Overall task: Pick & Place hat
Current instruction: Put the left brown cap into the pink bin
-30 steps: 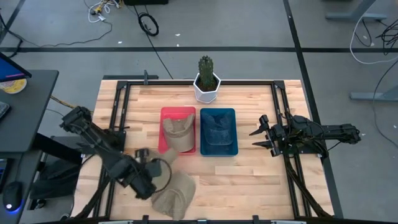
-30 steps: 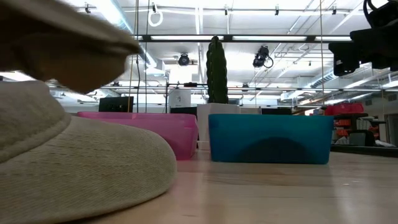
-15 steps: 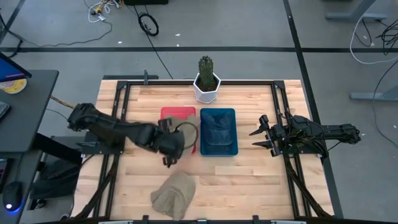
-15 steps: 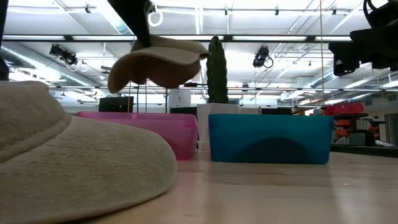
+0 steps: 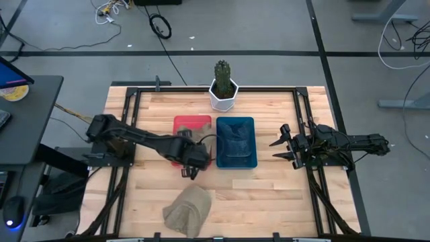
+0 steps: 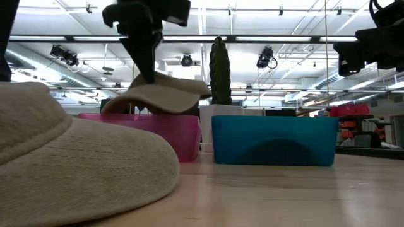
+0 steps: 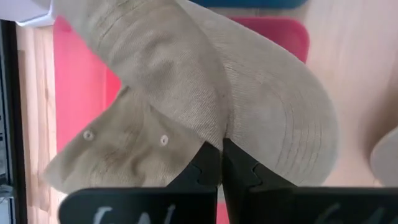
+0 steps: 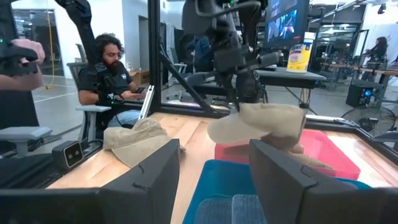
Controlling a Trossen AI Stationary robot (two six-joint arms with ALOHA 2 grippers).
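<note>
My left gripper (image 6: 149,77) hangs over the pink bin (image 5: 191,121) and is shut on a tan hat (image 6: 165,98), whose lower edge is level with the bin's rim (image 6: 170,120). The right wrist view shows a second tan hat (image 8: 295,157) lying in that bin, under the held hat (image 8: 261,121). A third tan hat (image 5: 188,210) rests on its brim near the table's near edge. My right gripper (image 5: 279,149) waits, open, to the right of the blue bin (image 5: 250,122). My left gripper pinches the tan hat between its two fingers at a fold where the crown meets the brim (image 7: 217,134). The fingers (image 7: 205,168) come from above, pointing down. The hat hangs below them, tilted, over the pink bin. Whether it touches the hat beneath, I cannot tell.
The blue bin holds a blue hat (image 5: 235,142). A potted cactus (image 5: 224,86) stands at the far edge behind the bins. Bare wood lies between the bins and the near hat. Beyond the table, a person (image 8: 115,74) sits in a chair.
My left gripper, shut on the tan hat, has swung from the near left of the table toward the far edge and the pink bin. It carried the hat up over the bin, then came down until the hat hangs at the bin's rim.
</note>
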